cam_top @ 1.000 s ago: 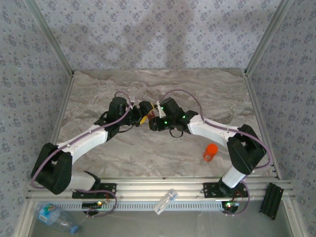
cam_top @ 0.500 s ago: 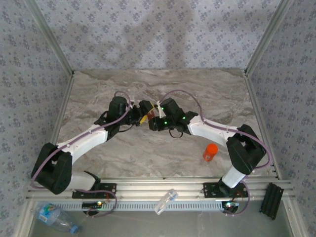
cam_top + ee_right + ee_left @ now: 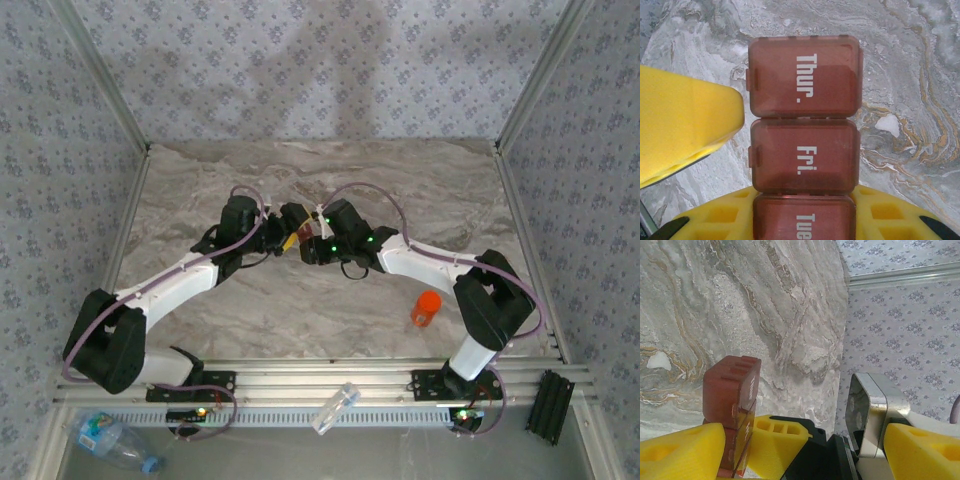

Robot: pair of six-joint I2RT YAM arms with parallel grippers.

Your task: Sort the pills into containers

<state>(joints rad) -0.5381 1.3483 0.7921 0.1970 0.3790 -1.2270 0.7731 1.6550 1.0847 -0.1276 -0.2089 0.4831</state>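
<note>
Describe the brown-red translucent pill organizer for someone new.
Look over the middle of the marble-patterned table. There the right gripper is shut on the brown-red translucent plastic pill organizer: a strip of lidded boxes printed Thur., Fri., Tue, unlike the round orange-red pill bottle.

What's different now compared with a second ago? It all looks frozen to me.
Almost nothing. The right arm swung its elbow slightly leftward in the overhead view; nothing was grabbed or released. The right gripper still pinches the pill organizer, the left gripper stays open around it, and the orange bottle hasn't moved.
</note>
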